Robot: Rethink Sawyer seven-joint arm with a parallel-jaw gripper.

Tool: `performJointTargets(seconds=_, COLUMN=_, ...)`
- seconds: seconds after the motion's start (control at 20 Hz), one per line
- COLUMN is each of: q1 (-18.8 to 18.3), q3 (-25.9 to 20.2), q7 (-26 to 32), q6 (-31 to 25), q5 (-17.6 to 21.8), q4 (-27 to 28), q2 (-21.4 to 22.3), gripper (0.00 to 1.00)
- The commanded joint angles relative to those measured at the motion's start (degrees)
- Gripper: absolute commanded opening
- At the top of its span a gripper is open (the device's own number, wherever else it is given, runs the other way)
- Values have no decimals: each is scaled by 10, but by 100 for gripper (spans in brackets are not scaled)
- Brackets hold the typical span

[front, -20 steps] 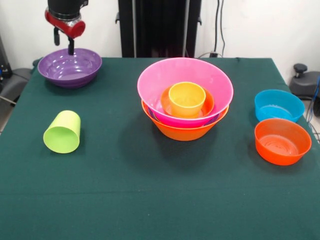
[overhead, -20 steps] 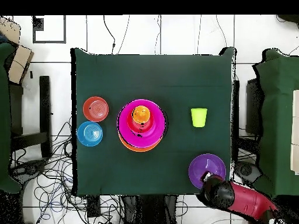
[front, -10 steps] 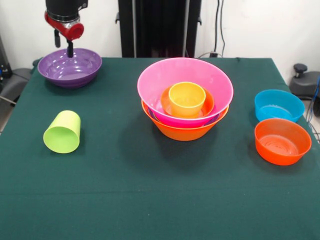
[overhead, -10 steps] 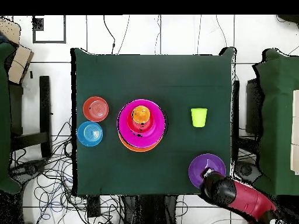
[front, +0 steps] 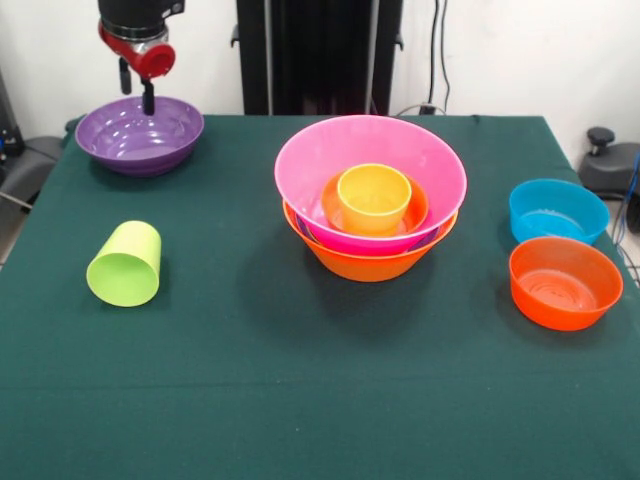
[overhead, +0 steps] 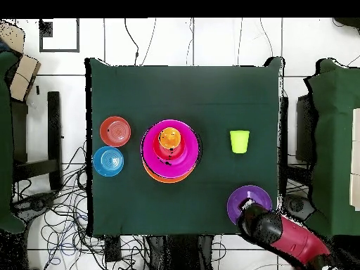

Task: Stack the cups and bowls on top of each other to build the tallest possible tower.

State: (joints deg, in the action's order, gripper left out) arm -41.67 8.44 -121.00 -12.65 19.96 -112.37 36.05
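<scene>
My pincer (front: 137,88) has drifted a little sideways and hangs at the far rim of the purple bowl (front: 140,134); the bowl has not budged. My pincer is open. On the tabletop (front: 320,400) the tower (front: 370,195) stands mid-cloth: orange bowl, pink bowl, yellow cup (front: 373,197) inside. The green cup (front: 125,264) lies tipped. I judge the purple bowl is my next pick.

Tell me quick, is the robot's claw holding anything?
Gripper: open; it hangs over the purple bowl's far rim, with nothing visibly in it.
</scene>
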Motion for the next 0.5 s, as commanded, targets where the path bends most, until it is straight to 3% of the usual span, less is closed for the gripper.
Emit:
performJointTargets(seconds=0.05, q1=36, q3=-55, q7=-76, q6=-38, q5=-52, q4=-9, q2=-15, gripper=100)
performJointTargets(seconds=0.5, q1=50, q3=-56, q7=-72, q6=-34, q5=-88, q4=10, q2=-48, gripper=100)
